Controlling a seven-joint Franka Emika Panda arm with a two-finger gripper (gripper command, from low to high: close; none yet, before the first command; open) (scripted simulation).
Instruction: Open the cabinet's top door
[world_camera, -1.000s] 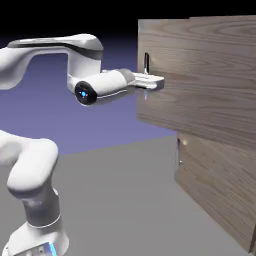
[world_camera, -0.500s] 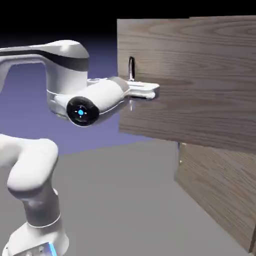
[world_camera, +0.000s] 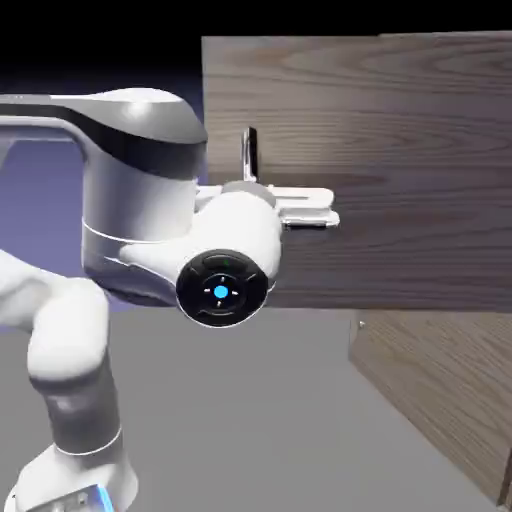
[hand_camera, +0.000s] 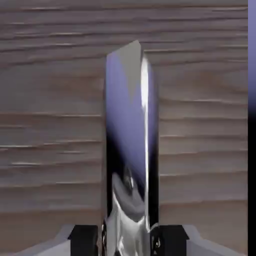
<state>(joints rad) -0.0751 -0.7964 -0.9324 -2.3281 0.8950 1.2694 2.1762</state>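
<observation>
- Cabinet (world_camera: 440, 380): on the exterior view's right; the hand view gives only wood grain, with backdrop along its right edge.
- Top door (world_camera: 420, 200): swung open above the lower door (world_camera: 430, 360), which the exterior view alone shows.
- Arm (world_camera: 140, 190): reaches across from the exterior view's left, outside the hand view.
- Gripper (hand_camera: 126, 240): clamped on the handle; its fingertips flank the bar in the hand view, unclear in the exterior view.
- Handle (hand_camera: 131, 145): shiny, mirroring the backdrop in the hand view; a slim upright bar in the exterior view.
</observation>
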